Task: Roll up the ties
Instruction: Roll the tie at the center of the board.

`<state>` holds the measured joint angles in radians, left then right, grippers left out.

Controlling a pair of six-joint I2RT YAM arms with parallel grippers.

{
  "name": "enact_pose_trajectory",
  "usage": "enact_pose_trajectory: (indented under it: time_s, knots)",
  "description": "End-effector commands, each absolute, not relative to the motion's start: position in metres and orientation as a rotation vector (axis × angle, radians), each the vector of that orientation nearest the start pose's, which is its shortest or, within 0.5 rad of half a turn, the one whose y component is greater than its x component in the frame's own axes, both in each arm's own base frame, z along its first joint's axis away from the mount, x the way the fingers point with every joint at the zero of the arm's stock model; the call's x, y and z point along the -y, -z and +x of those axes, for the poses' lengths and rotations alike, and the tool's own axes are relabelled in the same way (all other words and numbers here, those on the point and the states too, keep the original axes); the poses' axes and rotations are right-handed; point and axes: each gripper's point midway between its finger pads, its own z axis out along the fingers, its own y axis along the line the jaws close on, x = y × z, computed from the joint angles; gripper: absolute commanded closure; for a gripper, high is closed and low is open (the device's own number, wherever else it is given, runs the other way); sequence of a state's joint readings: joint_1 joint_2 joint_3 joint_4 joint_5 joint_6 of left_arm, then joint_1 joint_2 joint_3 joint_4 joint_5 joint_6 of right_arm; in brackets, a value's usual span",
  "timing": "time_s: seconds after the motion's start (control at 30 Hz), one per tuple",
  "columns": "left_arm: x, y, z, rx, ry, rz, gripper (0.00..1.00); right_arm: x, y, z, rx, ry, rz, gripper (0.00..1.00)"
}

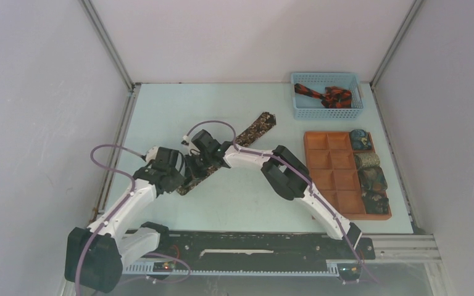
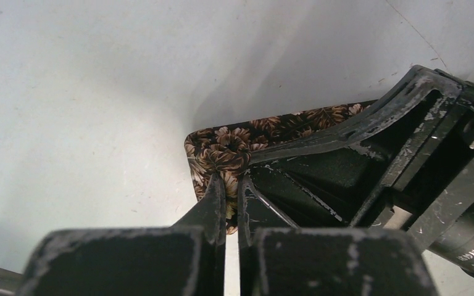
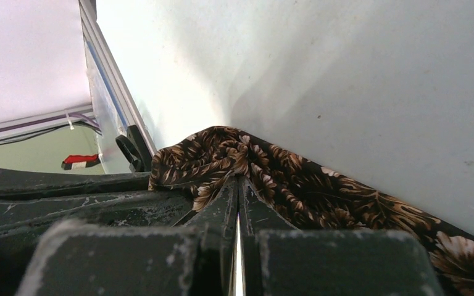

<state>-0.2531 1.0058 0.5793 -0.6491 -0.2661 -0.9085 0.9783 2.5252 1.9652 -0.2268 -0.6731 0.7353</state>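
Where it runs diagonally across the middle of the table, brown floral tie lies flat, puckered at its near end. Left gripper closed tight, pinching that end. Right gripper also clamped on the same end, just beside the left. Black and red-orange tie in blue basket, far right. Four rolled ties fill the right column of the orange tray.

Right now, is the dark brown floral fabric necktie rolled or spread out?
Spread out: the brown floral necktie lies as a long strip; left hand and right hand pinch one end.
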Motion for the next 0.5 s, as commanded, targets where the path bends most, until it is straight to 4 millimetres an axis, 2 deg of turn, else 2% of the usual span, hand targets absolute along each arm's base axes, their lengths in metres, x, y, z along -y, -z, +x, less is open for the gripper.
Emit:
enact_pose_trajectory:
  time_s: [0.0, 0.47]
  knots:
    - [0.052, -0.072, 0.240, -2.367, 0.122, -0.894, 1.00, -0.568, -0.054, 0.226, -2.581, -1.526, -0.723, 1.00]
    - [0.056, -0.063, 0.245, -2.395, 0.091, -0.873, 1.00, -0.548, -0.068, 0.245, -2.567, -1.458, -0.705, 1.00]
